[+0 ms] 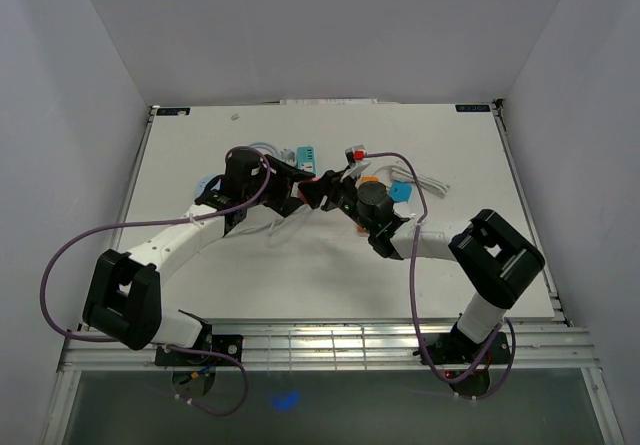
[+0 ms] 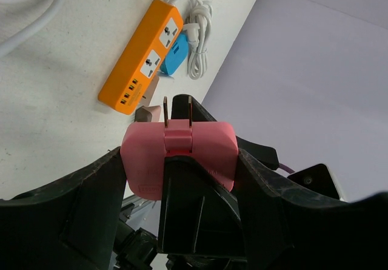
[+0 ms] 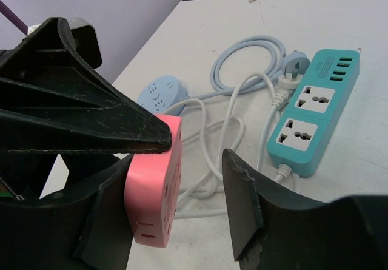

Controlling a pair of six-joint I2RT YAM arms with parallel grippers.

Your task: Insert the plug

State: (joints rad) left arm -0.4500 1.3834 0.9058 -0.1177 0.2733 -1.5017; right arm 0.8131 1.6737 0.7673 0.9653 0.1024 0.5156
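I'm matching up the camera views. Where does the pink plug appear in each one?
Top external: pink plug mid-table, between the arms' tips.
Left wrist: centre of frame, prongs pointing up.
Right wrist: lower left.
Shared landmark: the left tool clamped on it, seen in all three.

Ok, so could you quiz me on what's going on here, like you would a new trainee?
1. Pick one: what colour is the plug block gripped in the left claw? A green, B pink, C yellow.
2. True or false: the teal power strip lies on the table, outside either claw.
3. Fill in: ___ metal prongs stick out of the block.

Key: 1 B. 2 true. 3 two.
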